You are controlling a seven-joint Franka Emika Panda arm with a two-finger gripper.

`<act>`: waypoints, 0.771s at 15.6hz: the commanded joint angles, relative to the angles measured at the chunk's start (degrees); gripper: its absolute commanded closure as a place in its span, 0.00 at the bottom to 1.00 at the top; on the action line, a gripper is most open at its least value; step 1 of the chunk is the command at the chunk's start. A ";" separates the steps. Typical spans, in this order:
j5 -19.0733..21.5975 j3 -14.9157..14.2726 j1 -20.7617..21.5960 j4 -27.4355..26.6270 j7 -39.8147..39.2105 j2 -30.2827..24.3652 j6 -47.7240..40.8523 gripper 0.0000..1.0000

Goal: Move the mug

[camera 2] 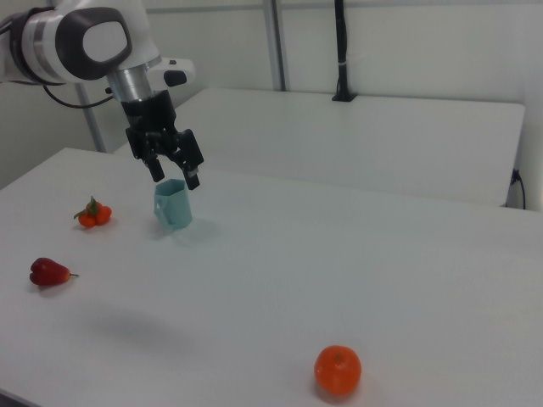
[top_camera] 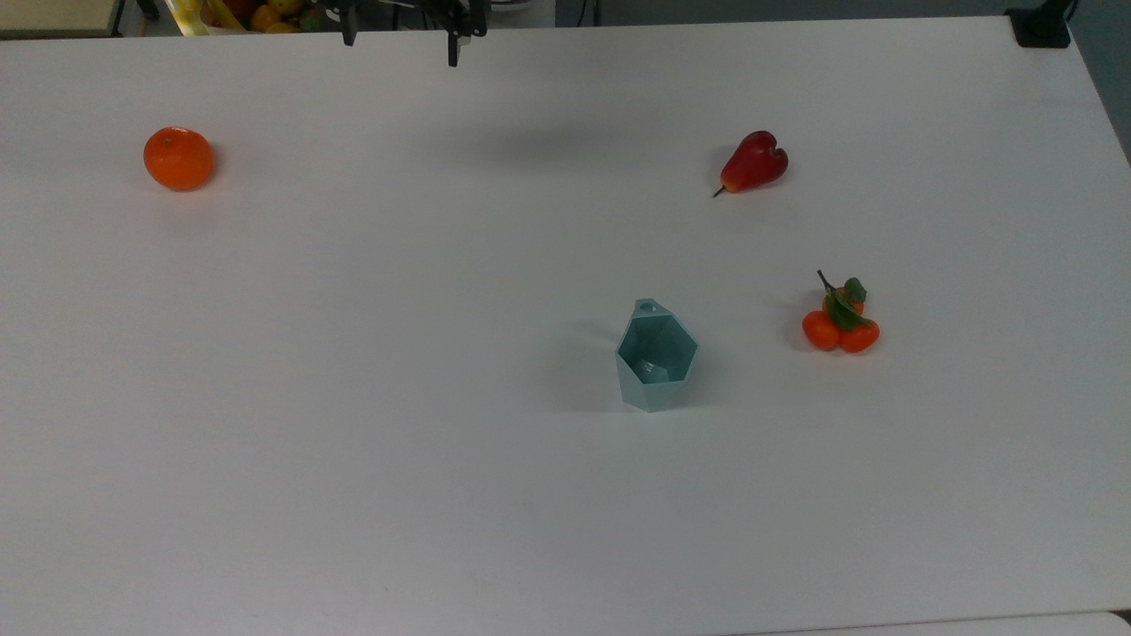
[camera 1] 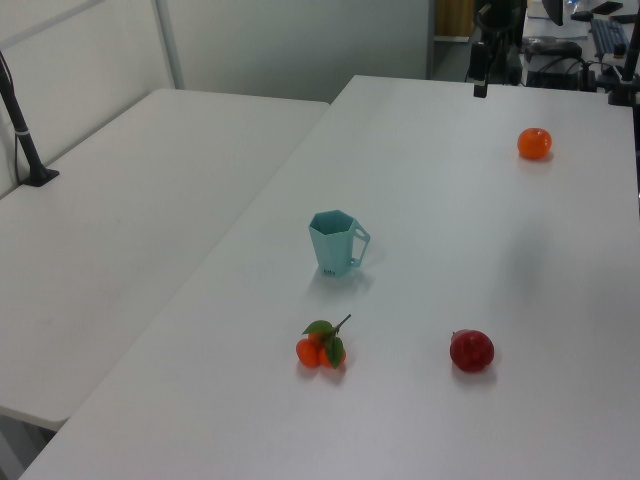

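Observation:
The mug (top_camera: 656, 358) is a pale teal faceted cup standing upright on the white table (top_camera: 353, 397), right of centre in the top view, its tab handle pointing to the far edge. It also shows in the left view (camera 1: 335, 243) and the right view (camera 2: 173, 206). My gripper (camera 2: 175, 178) hangs open in the air with nothing between its fingers. In the top view my gripper (top_camera: 401, 46) sits at the far edge, well away from the mug.
An orange (top_camera: 178, 159) lies far left in the top view. A red fruit (top_camera: 754, 163) and a cluster of small orange fruits with leaves (top_camera: 839, 322) lie right of the mug. A second white table (camera 1: 130, 200) adjoins.

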 commanded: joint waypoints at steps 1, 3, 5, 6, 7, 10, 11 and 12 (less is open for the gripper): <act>0.70 0.20 -0.35 -1.19 -0.94 -1.20 -1.04 0.00; 0.61 0.20 -0.35 -1.19 -0.94 -1.20 -0.95 0.00; 0.70 0.20 -0.35 -1.19 -0.94 -1.20 -0.95 0.00; 0.61 0.20 -0.26 -1.28 -0.94 -1.12 -0.61 0.00; 0.70 0.20 -0.26 -1.28 -0.94 -0.94 -0.51 0.00; 0.70 0.38 0.35 -1.28 -0.94 -0.15 1.23 0.00; 0.96 0.64 0.53 -1.19 -0.94 0.55 2.81 0.00; 1.57 0.99 0.62 -1.11 -0.94 1.51 4.57 0.00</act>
